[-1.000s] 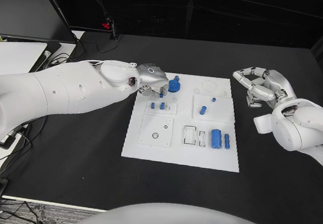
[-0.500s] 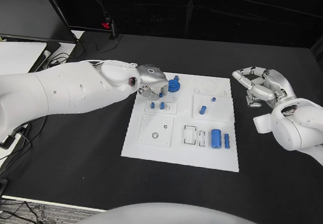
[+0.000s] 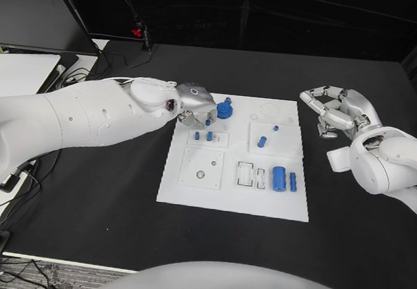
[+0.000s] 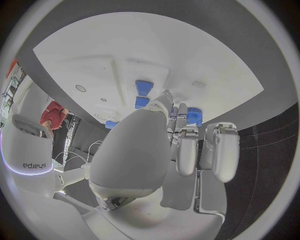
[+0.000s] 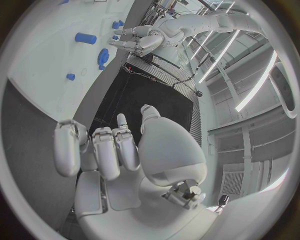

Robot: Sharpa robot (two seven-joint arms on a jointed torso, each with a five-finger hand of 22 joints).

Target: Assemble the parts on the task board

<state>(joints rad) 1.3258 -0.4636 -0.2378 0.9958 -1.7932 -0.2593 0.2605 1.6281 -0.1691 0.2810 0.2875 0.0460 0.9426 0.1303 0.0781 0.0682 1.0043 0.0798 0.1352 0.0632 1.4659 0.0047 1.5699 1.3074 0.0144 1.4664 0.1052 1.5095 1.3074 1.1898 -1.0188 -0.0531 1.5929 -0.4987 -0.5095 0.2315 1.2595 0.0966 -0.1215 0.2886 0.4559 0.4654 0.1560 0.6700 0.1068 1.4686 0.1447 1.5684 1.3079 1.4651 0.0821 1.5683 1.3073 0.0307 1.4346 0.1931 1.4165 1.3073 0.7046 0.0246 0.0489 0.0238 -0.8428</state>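
Two hands, two jobs: my left hand [image 3: 194, 105] hovers low over the task board's [image 3: 235, 192] far left corner beside the blue knob part [image 3: 225, 108], whether pinching anything I cannot tell, while my right hand [image 3: 339, 112] waits off-board, fingers curled in on nothing.

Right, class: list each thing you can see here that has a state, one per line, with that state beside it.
Left hand: over the board's far left corner, fingers bent down; whether it holds anything cannot be told.
Right hand: off the board over the black table, fingers curled, holding nothing.
White board: flat on the table.
Large blue cylinder: lying on its side.
Thin blue rod: lying beside that cylinder.
Blue knob: standing upright.
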